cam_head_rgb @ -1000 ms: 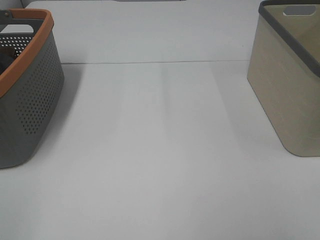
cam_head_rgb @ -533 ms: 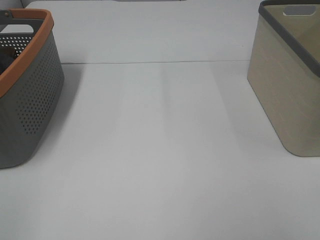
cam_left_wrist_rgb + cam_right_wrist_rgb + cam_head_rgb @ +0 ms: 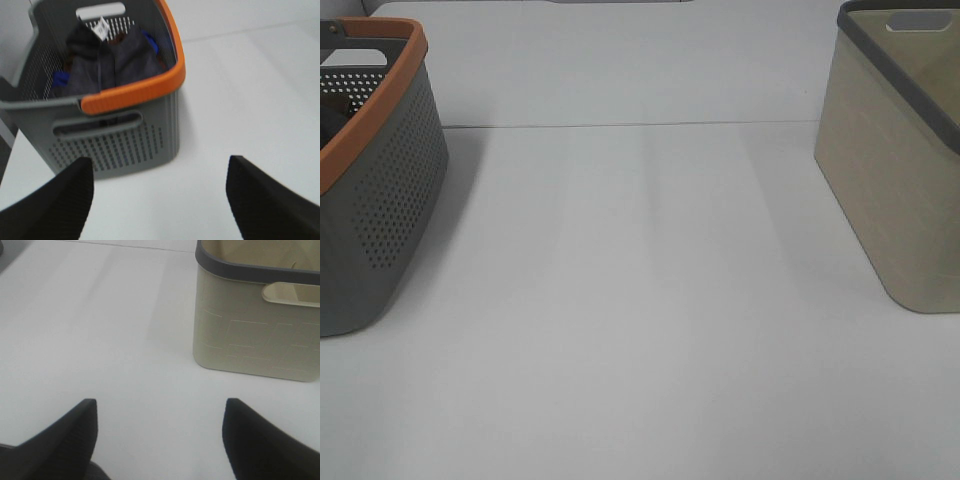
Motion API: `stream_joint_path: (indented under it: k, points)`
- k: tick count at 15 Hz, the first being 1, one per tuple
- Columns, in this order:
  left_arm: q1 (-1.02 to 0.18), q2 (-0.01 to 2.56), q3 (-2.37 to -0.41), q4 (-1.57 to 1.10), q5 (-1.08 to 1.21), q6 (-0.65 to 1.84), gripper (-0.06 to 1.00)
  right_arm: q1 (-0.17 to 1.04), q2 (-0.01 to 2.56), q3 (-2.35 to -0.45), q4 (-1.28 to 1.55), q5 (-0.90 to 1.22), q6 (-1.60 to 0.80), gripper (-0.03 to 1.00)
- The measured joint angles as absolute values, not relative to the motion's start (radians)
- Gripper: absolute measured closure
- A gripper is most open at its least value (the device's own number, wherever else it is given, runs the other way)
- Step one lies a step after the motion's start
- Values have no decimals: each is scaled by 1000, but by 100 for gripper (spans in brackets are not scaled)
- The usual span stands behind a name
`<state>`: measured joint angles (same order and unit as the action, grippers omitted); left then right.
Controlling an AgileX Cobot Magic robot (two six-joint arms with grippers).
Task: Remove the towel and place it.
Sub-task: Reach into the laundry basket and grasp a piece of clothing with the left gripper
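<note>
A dark grey towel (image 3: 107, 62) with blue patches and a white tag lies crumpled inside the grey perforated basket with an orange rim (image 3: 130, 95). That basket stands at the left edge of the exterior high view (image 3: 375, 180); the towel is barely visible there. My left gripper (image 3: 159, 200) is open, short of the basket and empty. My right gripper (image 3: 159, 440) is open and empty above the table, short of the beige basket (image 3: 255, 330), which also shows in the exterior high view (image 3: 895, 170). Neither gripper shows in the exterior high view.
The white table (image 3: 640, 300) spans the space between the two baskets, with a seam line across its far part. The beige basket has a dark grey rim and a handle cut-out, and its inside looks empty.
</note>
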<state>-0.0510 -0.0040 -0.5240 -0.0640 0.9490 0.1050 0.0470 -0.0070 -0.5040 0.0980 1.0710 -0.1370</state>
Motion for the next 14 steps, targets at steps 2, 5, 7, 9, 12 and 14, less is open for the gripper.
stream_joint_path:
  k: [2, 5, 7, 9, 12, 14]
  points:
    - [-51, 42, -529, -46, 789, 78, 24, 47, -7, -504, 98, 1071, -137, 30]
    - [-51, 167, -532, 0, 586, 0, 24, 47, -7, -504, 98, 1071, -137, 30]
    - [-51, 304, -532, 50, 452, -64, 24, 47, -7, -504, 98, 1071, -137, 30]
    - [-51, 464, -567, 77, 371, -146, 24, 47, -7, -504, 98, 1071, -137, 30]
    - [-51, 728, -695, 138, 366, -235, 24, 47, -7, -504, 98, 1071, -137, 30]
    - [-51, 900, -793, 165, 376, -290, 24, 47, -7, -504, 98, 1071, -137, 30]
